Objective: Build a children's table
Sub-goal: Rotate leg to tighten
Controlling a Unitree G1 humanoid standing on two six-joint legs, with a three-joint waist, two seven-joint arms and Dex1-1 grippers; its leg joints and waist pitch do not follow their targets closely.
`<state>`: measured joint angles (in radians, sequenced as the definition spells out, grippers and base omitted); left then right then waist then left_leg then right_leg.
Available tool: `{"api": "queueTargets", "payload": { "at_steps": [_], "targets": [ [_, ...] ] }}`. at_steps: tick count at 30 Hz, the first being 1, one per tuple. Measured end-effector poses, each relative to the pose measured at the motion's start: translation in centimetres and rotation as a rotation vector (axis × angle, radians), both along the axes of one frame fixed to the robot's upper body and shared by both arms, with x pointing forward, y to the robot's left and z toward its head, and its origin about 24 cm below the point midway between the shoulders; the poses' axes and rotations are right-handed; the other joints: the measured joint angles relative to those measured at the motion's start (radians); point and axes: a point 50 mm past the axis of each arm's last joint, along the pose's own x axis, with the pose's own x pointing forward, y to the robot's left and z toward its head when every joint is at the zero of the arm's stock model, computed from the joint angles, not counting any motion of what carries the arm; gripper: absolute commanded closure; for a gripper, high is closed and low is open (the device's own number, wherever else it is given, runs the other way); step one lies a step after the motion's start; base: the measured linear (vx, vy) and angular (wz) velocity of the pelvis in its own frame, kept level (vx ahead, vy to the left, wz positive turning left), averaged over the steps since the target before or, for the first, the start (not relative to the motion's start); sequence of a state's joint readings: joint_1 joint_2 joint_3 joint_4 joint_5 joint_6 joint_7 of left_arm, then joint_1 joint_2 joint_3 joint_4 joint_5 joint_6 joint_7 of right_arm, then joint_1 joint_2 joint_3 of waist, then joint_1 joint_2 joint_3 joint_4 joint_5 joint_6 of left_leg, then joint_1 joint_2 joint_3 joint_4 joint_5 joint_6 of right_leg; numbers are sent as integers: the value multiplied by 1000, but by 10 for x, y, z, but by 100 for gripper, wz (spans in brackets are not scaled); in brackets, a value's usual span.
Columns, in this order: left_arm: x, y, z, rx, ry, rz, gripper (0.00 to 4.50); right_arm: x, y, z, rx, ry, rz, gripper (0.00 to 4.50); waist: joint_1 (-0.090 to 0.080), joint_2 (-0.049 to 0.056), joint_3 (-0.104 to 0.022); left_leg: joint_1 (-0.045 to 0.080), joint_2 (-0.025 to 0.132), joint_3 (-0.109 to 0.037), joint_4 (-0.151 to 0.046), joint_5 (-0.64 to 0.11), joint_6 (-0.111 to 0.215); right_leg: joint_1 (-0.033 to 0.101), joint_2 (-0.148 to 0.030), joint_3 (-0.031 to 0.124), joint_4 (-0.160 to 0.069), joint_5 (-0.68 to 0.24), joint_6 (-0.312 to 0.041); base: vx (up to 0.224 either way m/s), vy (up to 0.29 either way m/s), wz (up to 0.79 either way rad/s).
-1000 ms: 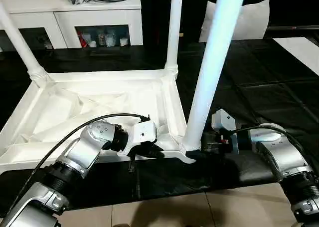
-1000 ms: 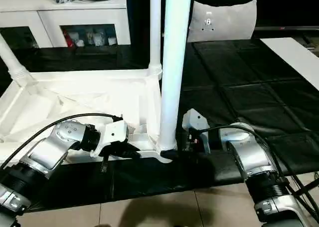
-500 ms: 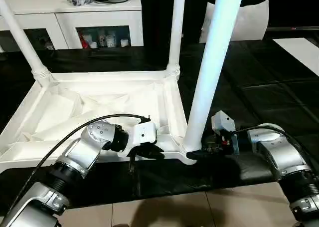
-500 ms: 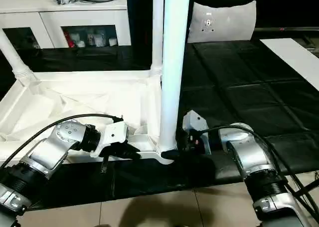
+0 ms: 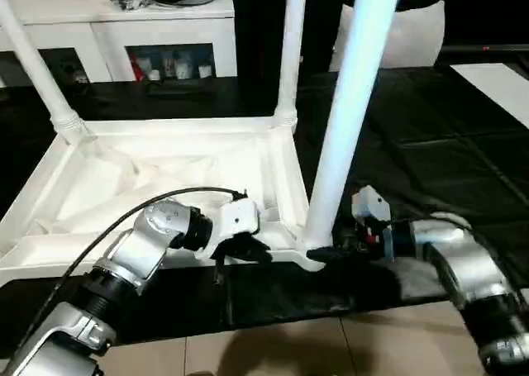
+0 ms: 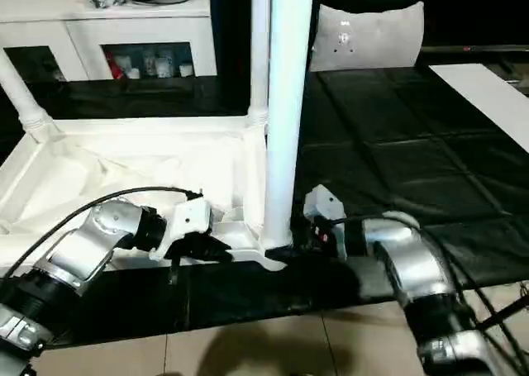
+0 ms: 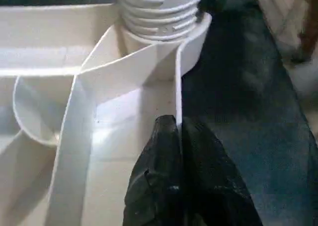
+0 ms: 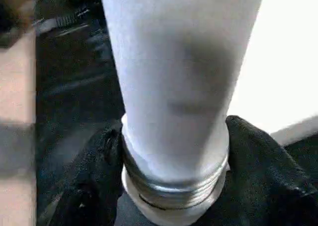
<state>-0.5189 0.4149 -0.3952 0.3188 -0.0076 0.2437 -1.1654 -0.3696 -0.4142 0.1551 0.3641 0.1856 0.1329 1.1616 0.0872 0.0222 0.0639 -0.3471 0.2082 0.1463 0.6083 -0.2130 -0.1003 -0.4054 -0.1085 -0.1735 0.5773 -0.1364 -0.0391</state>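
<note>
The white plastic rectangular table top (image 5: 165,173) is laid upside down on the black mat (image 5: 430,153). Its near rim is pinched by the closed left gripper (image 7: 174,136). The near-right long white tapered tube leg (image 5: 347,111), upright in its corner socket with threads exposed, is clasped at the base by the right gripper (image 8: 174,151); open mat is left rightward.

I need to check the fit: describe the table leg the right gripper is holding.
The leg is a long white plastic tube, tapered, standing nearly upright in the near right corner socket of the upturned table top. Its threaded base still shows several turns above the socket. The right gripper has its black jaws closed around the base.
</note>
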Motion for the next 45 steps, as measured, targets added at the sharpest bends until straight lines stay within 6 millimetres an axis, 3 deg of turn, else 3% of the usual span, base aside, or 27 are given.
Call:
{"api": "queueTargets", "payload": {
  "at_steps": [2, 5, 10, 14, 17, 18, 20, 27, 37, 45],
  "targets": [
    [4, 0, -1, -8, 5, 83, 450, 2, 7, -4, 31, -2, -119, 178, -6, 1, 0, 0, 0, 0, 0, 1, 0, 0, 0, 0, 0, 0, 0, 0, 0, 0],
    [10, -5, -2, -33, 19, 215, 450, 10, 18, -7, 62, -15, -312, 178, -35, 1, 0, 0, 0, 0, 2, 1, -1, 0, 0, -1, -2, 0, 0, 0, 0, 0],
    [19, -30, -3, -108, 33, 414, 450, 26, 32, -9, 118, -19, -638, 178, -68, 1, 0, -3, 0, -1, 3, 1, -1, 0, 0, -3, -6, 1, 2, 0, 0, 0],
    [25, -47, -2, -126, 23, 510, 450, 37, 39, -5, 108, -36, -796, 178, -75, 1, 0, -5, -1, -1, 0, 0, 0, -1, 0, -3, -8, 2, 4, 0, 0, 0],
    [27, -52, 1, -123, 7, 520, 450, 39, 40, -4, 116, -49, -831, 178, -67, 1, 0, -8, -1, -1, -5, 1, 3, -6, 0, -3, -7, 2, 5, 0, 0, 0],
    [28, -52, 2, -121, 2, 518, 450, 39, 39, -3, 120, -52, -833, 144, -61, 1, 0, -11, -1, -1, -6, 3, 6, -10, 1, -2, -6, 1, 4, 0, 0, 0],
    [28, -53, 3, -111, -18, 503, 450, 39, 39, -3, 123, -57, -835, 144, -55, 0, 0, -14, -1, 0, -5, 3, 7, -16, 0, -1, 0, 0, -1, 0, 0, 0],
    [26, -44, 4, -83, -66, 415, 450, 32, 34, -4, 147, -98, -784, 70, -47, 1, 0, -13, 0, 1, -5, 3, 7, -16, 1, 0, 1, -1, -2, 0, 0, 0],
    [17, -12, -1, -41, -63, 272, 450, 7, 4, 14, 46, -167, -310, 5, -28, 1, 0, -4, 0, 2, -4, 1, 3, -8, 1, 1, 0, -1, 1, 0, 0, 0],
    [5, 6, 0, -9, -41, 96, 450, 2, -6, 23, -26, -107, -53, 5, -18, 1, 0, -4, 0, 1, -3, 1, 3, -5, 1, 2, 0, -1, 1, 0, 0, 0]
  ]
}}
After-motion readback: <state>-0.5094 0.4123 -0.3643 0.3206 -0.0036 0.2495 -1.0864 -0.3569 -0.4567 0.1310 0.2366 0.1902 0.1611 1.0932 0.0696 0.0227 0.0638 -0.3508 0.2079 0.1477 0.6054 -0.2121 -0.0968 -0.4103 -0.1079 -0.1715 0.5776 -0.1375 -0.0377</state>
